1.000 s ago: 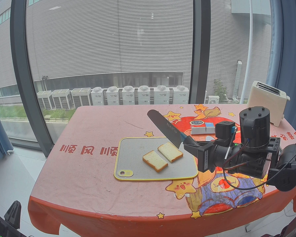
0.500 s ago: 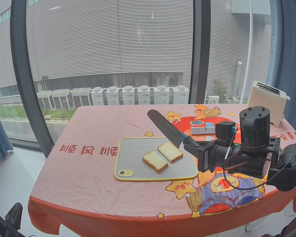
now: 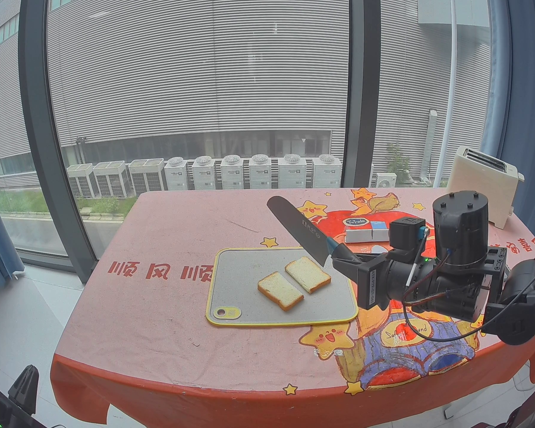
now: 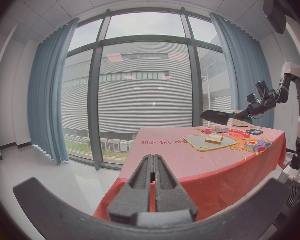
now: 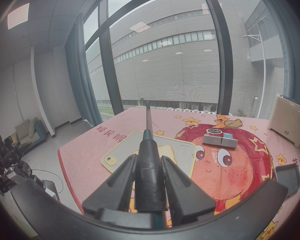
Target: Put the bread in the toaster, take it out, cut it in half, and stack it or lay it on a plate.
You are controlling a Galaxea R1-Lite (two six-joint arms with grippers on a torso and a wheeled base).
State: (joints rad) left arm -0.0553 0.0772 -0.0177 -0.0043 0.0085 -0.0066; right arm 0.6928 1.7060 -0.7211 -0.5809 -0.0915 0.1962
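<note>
1. Two pale bread halves [image 3: 280,290] lie just apart on the grey cutting board [image 3: 244,268]
2. The right gripper [image 3: 346,261] clamps the handle of the knife [image 3: 297,228], dark blade raised over the board
3. The table [image 3: 160,328] wears a pink cartoon cloth; the toaster [image 3: 484,182] stands far right, by a large window [image 3: 196,90]
4. Right wrist view: a dark plate [image 5: 287,177] on the cloth; left wrist view: the left gripper [image 4: 152,160], fingers pressed together

The black-bladed knife [image 3: 300,230] slants above the far right side of the grey plastic cutting board [image 3: 235,274]; bare board lies left of the tan toast halves [image 3: 280,290].
</note>
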